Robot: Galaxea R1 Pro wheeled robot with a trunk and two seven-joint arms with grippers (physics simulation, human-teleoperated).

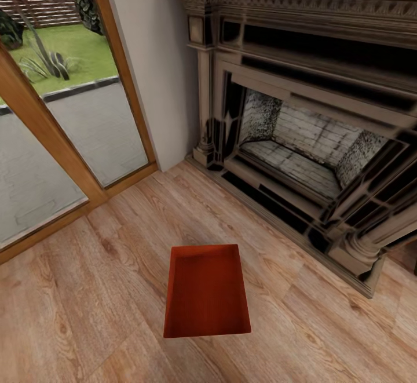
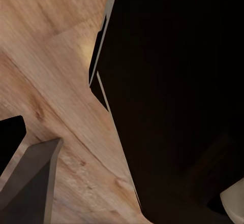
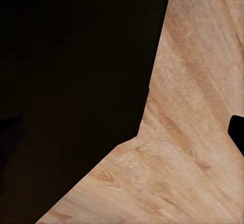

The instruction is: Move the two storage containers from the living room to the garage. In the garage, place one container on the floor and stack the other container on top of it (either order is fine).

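Nearest the head camera, one orange-red storage container rests flat on the light wood plank floor of the living room. Its open side faces up, and its long axis runs away from the camera. No other object touches it.

Beyond the container, to the right, stands the dark ornate fireplace. Its pale brick firebox is visible inside the surround. The container lies near the fireplace base but clear of it.

To the left, wood-framed glass doors show a paved area and grass outside. A plain white wall section separates the doors from the fireplace.

Left wrist view: plank floor beside a large black body. A grey angled part occupies one corner; it cannot be identified with certainty. The state of the left gripper cannot be determined.

Right wrist view: plank floor next to a broad black mass. The state of the right gripper cannot be determined either.
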